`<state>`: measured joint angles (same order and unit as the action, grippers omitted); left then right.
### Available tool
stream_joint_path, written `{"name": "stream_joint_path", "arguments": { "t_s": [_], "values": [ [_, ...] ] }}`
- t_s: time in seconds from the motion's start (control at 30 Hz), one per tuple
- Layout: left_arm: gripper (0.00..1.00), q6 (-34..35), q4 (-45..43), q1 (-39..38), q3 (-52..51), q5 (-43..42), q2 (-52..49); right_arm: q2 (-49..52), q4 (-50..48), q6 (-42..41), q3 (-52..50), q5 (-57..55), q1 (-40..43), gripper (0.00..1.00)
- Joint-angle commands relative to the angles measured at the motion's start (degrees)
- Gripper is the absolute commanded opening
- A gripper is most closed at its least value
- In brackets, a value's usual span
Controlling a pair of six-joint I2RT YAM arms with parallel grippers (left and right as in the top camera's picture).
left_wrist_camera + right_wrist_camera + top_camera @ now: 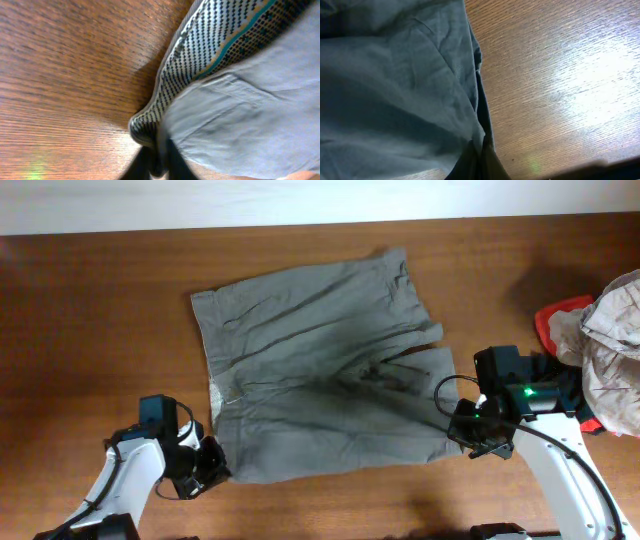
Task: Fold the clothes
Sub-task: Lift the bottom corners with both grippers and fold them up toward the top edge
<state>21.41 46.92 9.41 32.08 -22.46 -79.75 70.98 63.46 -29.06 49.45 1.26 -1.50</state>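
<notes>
Left pincer [212, 468] is clamped on the near-left corner of the shorts [320, 370]. In the left wrist view the dark fingertips [152, 159] sit together on the bunched end of the waistband [150, 125], with the dotted lining [220, 40] turned outward above them. The left arm comes in from the bottom-left edge. Its white link slants up and right, and the wrist is bent so the pincer points right, low to the bench [100, 300].

Right pincer [468, 438] is clenched too, on the near-right corner at the leg hem. The right wrist view is dark and blurry down by the fingers [485, 162], so it's hard to make them out, but the fabric edge [477, 100] seems to run straight in between them. That arm rises from the bottom-right edge. The white link leans up and left, a green light glows on the wrist, and a black cable [445, 390] loops beside it. The pincer points left.

The shorts lie spread flat and wrinkled in the middle of the bench, turned a little, with the waistband to the left and the legs to the right. Well off to the right there's a red bin with a pale beige-grey garment in it, just beside the right arm's wrist.
</notes>
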Motion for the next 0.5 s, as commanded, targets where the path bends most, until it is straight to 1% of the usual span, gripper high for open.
{"name": "stream_joint_path", "arguments": {
  "t_s": [0.0, 0.1, 0.2, 0.37, 0.47],
  "values": [
    [0.00, -1.3, 0.3, 0.2, -0.5, -0.3, -0.2, -0.2, 0.0, 0.3, 0.8, -1.8, -0.3, 0.04],
    [0.00, -4.3, 1.8, 0.2, 0.6, -2.7, 0.0, -0.2, -0.2, 0.3, 1.0, -2.0, -0.3, 0.04],
    [0.00, -7.1, 4.8, 0.2, 3.3, -2.8, 1.4, -0.3, 0.8, 0.3, 1.9, -1.9, -0.3, 0.04],
    [0.01, -9.5, 11.0, 0.2, 9.2, -2.6, 8.1, -1.6, 6.0, 1.2, 6.3, -1.9, -0.4, 0.04],
    [0.01, -10.8, 15.3, 0.2, 15.0, 1.5, 13.6, -3.5, 10.2, 1.6, 10.4, -1.6, -0.4, 0.04]
  ]
}}
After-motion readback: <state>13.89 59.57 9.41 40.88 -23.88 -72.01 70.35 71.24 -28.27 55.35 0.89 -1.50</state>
